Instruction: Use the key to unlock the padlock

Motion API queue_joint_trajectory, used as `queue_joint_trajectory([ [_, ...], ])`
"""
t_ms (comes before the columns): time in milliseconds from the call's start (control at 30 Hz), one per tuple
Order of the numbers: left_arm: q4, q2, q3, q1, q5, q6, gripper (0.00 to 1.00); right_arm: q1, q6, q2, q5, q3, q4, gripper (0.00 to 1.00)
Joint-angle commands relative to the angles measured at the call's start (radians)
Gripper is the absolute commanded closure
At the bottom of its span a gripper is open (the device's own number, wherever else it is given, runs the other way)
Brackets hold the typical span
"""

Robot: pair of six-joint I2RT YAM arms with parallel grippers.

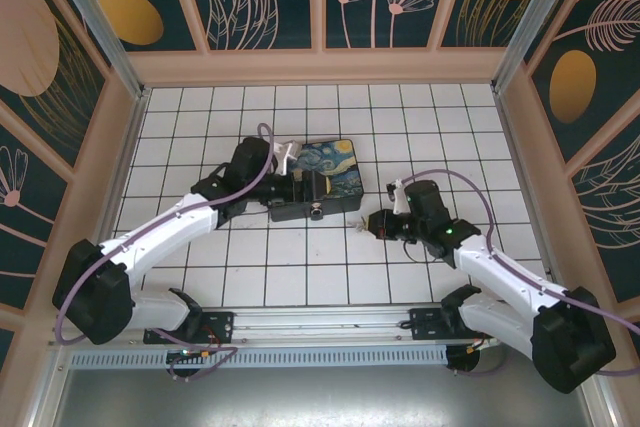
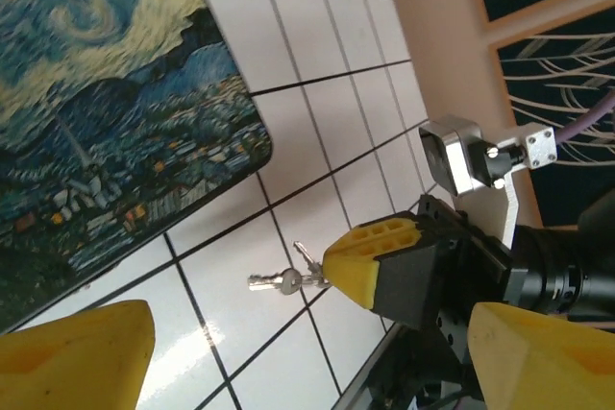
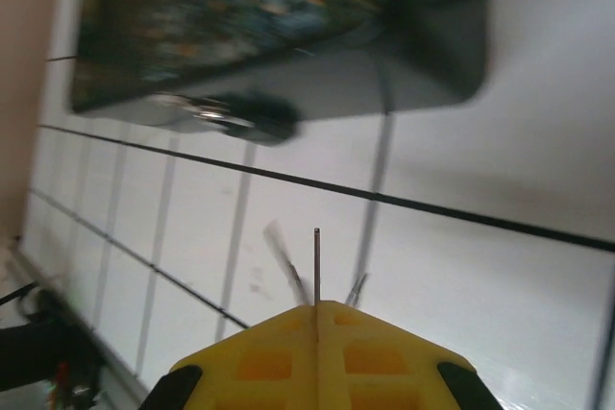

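**Key in the right gripper, padlock ahead and to its left**

The white tiled table (image 1: 300, 277) has thin dark grid lines and looks smooth and a little glossy. On it lies the dark rectangular box (image 1: 330, 172). It has rounded corners, and its flat lid carries a painted night sky in blue and yellow.

The left gripper (image 2: 307, 357) is above the middle of the box. Its yellow fingers (image 2: 77, 357) are wide apart, and I see the right gripper with the key between them. The right gripper (image 3: 317, 319) is near the front right corner of the box but not touching it. Its yellow, blocky fingers are pressed together on the key (image 2: 283, 281), a small bunch of thin, bright metal pieces that stick out beyond the fingertips.

The padlock (image 3: 240, 114) sits against the front wall of the box. It is a small dark body with a silver gleam, and it is blurred in the right wrist view. From the key it lies forward and to the left, with open table between them. Its long axis runs along the box wall, so it lies across the direction in which the key points.

The left arm is nearer to the padlock, but the right arm carries the key. In my judgement the next move needs the key tip turned toward the lock. I cannot see where the keyhole faces.
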Motion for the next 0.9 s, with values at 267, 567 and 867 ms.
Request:
queue_joint_trajectory([
  [267, 0.233, 0.045, -0.019, -0.004, 0.304, -0.018, 0.43, 0.009, -0.011, -0.009, -0.331, 0.091, 0.321, 1.00],
  [567, 0.277, 0.037, -0.073, -0.004, 0.315, -0.050, 0.49, 0.059, 0.017, 0.026, -0.370, 0.117, 0.428, 1.00],
  [867, 0.325, 0.009, -0.096, -0.004, 0.329, -0.084, 0.60, 0.075, 0.027, 0.060, -0.361, 0.120, 0.442, 1.00],
])
